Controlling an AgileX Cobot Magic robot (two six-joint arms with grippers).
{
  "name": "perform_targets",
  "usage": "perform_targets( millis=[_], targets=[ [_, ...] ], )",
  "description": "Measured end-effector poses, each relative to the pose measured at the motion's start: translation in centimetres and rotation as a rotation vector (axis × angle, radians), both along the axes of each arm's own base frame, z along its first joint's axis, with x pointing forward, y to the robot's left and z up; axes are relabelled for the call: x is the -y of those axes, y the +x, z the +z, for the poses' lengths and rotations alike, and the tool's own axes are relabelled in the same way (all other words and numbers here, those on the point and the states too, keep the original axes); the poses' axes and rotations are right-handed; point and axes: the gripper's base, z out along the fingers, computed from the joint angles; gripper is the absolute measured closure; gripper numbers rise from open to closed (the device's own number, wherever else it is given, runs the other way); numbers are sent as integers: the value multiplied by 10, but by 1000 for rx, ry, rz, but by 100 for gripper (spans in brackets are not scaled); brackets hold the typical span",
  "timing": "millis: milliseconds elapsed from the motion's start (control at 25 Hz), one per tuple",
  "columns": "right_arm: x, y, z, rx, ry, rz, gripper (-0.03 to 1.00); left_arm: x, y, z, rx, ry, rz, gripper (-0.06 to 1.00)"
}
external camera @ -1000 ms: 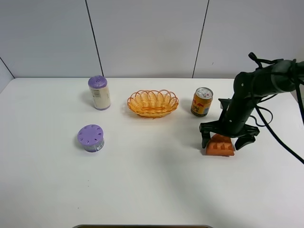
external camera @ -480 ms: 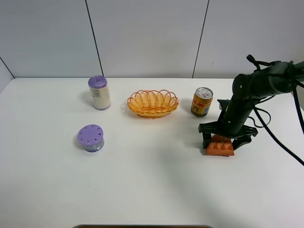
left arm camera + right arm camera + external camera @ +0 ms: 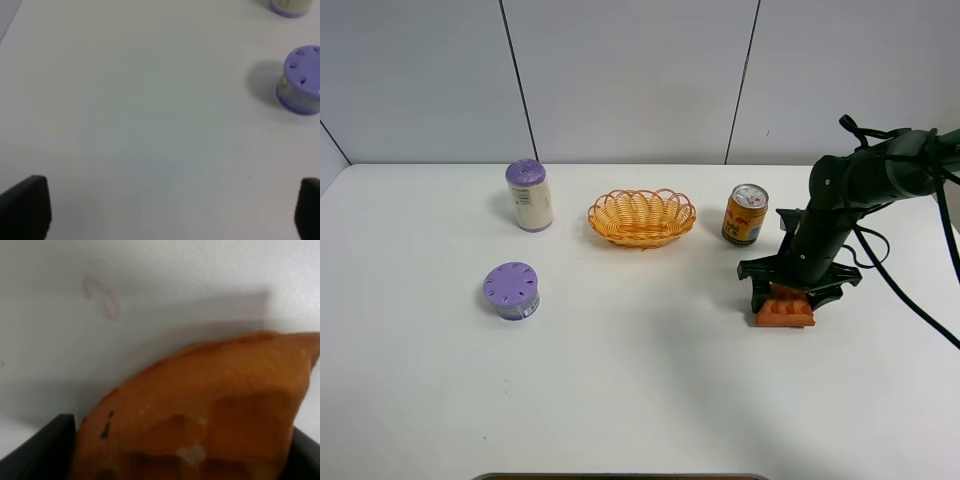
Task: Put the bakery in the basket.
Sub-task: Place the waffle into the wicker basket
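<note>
Bakery (image 3: 785, 313) tight in right tool (image 3: 786, 299); can (image 3: 745, 216) label illegible.

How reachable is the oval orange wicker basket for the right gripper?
Probably yes: bare white table lies between the right gripper and the basket; the yellow-red drink can stands just off that line.

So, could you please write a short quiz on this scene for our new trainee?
1. True or false: the bakery sits inside the basket.
2. Besides the bakery, which object stands nearest the right fingers?
3. Fill in: the left fingers are ___ (open or shut).
Key: 1 false, it lies on the table, outside the basket, between the right fingers; 2 the drink can; 3 open.
</note>
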Motion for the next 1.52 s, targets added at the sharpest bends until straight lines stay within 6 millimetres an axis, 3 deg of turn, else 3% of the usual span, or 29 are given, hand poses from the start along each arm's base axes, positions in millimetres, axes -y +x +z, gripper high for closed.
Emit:
perform_targets(
  millis=[600, 800, 1000, 1360, 1520],
  targets=[
    [0, 1, 8, 31, 8, -1, 27, 0, 0, 0, 0, 0, 0, -5],
    [-4, 0, 45, 136, 30, 31, 27, 0, 0, 0, 0, 0, 0, -5],
    [-25, -4, 92, 270, 66, 103, 27, 0, 0, 0, 0, 0, 0, -5],
    [-67, 29, 166, 521, 153, 173, 27, 0, 0, 0, 0, 0, 0, -5],
    [-84, 47, 173, 561, 172, 196, 27, 0, 0, 0, 0, 0, 0, -5]
  ],
)
